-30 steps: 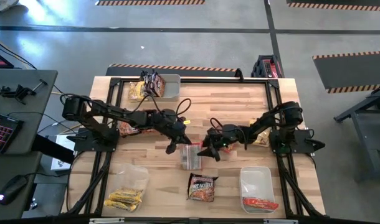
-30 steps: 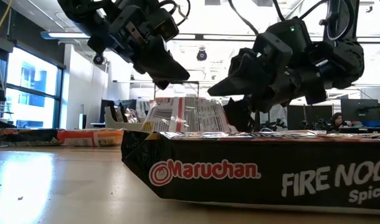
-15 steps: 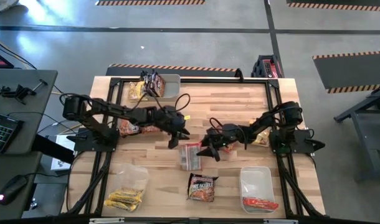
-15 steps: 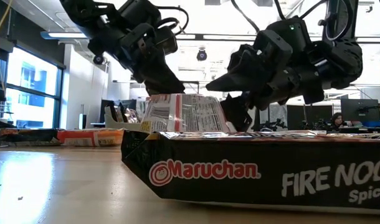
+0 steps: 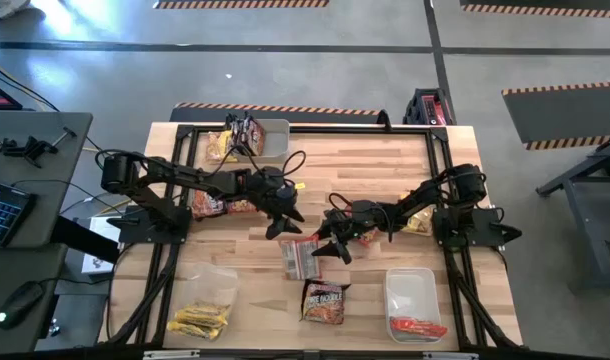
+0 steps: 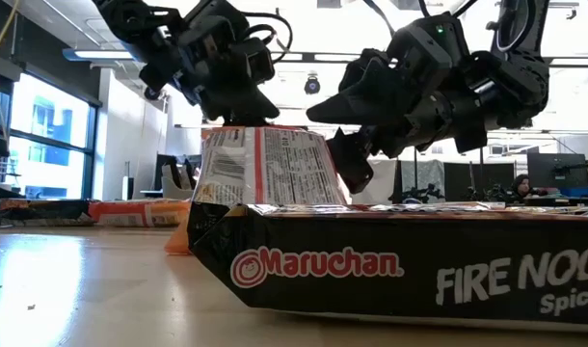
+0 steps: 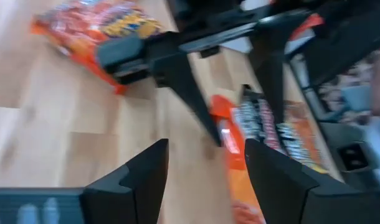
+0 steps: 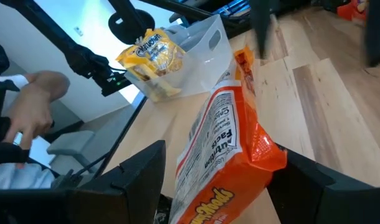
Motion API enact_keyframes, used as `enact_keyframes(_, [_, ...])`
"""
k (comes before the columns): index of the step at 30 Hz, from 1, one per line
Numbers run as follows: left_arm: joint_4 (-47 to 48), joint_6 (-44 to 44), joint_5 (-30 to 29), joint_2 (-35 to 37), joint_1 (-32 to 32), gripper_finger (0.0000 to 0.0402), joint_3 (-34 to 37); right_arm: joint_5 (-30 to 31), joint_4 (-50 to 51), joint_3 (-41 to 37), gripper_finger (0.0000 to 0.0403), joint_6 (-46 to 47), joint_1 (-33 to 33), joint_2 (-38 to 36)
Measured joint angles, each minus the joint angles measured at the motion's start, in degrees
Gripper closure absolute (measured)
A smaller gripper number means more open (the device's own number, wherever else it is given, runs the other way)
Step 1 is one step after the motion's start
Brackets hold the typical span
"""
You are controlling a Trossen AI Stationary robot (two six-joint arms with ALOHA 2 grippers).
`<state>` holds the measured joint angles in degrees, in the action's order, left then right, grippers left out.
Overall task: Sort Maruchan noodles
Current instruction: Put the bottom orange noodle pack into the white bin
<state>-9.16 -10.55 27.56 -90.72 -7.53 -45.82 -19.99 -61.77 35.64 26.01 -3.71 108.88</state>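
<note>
Near the middle of the wooden table (image 5: 385, 170), the right gripper (image 5: 328, 245) straddles an orange noodle packet (image 5: 301, 256) at one edge, its fingers set on either side of it. The left gripper (image 5: 282, 222) hangs just beside the packet with its fingers spread and nothing between them. A dark noodle packet (image 5: 325, 299) lies flat nearer the front edge, and yellow packets (image 5: 199, 319) sit in a clear bag (image 5: 221, 278) at the front left corner.
</note>
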Motion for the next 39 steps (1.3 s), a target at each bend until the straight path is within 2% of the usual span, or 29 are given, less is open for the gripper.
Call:
enact_keyframes(14, [0.19, -13.38, 7.88, -0.52, 0.07, 0.0196, -0.09, 0.02, 0.12, 0.00, 0.0165, -1.04, 0.01, 0.00])
enact_keyframes(22, [2.03, -15.30, 10.62, -7.14, 0.36, 0.0196, -3.39, 0.02, 0.06, 0.00, 0.0165, -2.09, 0.01, 0.00])
enact_keyframes(27, [5.44, -11.74, 14.36, -10.86, 1.61, 0.0196, -8.10, 0.02, 0.06, 0.00, 0.0165, -2.11, 0.01, 0.00])
enact_keyframes(32, [13.42, -3.82, 14.35, -12.39, 2.85, 0.0197, -12.08, 0.02, 0.06, 0.00, 0.0165, -2.35, 0.01, 0.00])
enact_keyframes(39, [16.07, 1.07, 14.13, -12.81, 4.22, 0.0213, -13.33, 0.02, 0.06, 0.00, 0.0165, -2.54, 0.01, 0.00])
